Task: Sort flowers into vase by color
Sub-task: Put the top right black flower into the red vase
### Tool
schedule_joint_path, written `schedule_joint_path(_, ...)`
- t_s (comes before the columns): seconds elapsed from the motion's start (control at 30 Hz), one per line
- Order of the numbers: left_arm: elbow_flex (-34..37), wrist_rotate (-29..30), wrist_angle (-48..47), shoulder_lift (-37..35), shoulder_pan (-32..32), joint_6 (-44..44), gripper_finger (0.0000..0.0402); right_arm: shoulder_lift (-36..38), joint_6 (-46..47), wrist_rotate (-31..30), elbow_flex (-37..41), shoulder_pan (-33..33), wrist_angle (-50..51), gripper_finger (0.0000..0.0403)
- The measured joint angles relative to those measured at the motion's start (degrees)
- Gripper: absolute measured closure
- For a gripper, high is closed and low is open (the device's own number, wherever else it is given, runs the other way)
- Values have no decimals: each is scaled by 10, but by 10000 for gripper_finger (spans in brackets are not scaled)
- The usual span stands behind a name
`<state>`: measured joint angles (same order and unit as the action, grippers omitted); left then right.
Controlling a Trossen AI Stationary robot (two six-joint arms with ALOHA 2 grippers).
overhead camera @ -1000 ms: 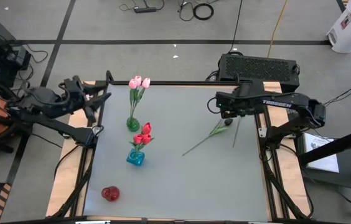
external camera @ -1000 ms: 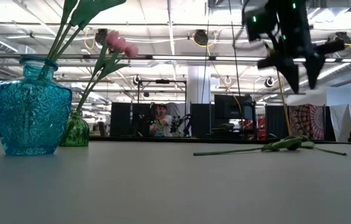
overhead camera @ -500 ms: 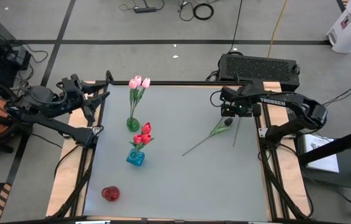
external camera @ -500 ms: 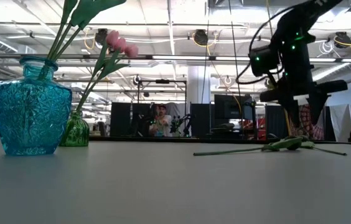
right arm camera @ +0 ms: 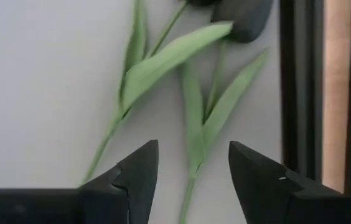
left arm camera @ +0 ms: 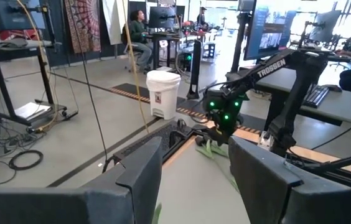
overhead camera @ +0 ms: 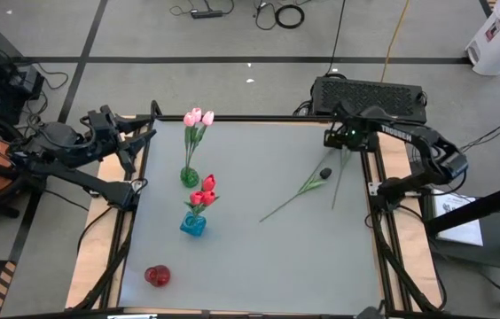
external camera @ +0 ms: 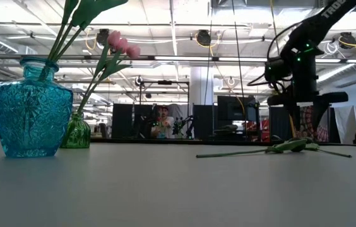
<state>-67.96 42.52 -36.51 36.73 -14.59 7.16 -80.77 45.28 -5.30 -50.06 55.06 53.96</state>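
Black tulips (overhead camera: 308,186) flat on grey table (overhead camera: 259,257); right tool (overhead camera: 346,139) spread above, empty

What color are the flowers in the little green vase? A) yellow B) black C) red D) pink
D: in the high view the green vase holds pink tulips, while the red tulips stand in the blue vase and the black tulips lie loose on the table.
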Motion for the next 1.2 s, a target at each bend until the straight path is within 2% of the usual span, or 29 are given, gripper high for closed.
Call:
schedule_joint_path(0.33, 0, 26, 0, 0, 0, 0, 210, 0, -55, 27, 0, 79, 3, 216)
schedule_joint_path(0.5, 0, 30, 0, 0, 0, -1, 210, 0, -54, 43, 12, 80, -24, 216)
schedule_joint_path(0.87, 0, 38, 0, 0, 0, -1, 210, 0, -35, 84, 110, 74, -71, 216)
schedule_joint_path(1.2, 0, 46, 0, 1, 0, 0, 210, 0, -24, 100, 125, 63, -132, 216)
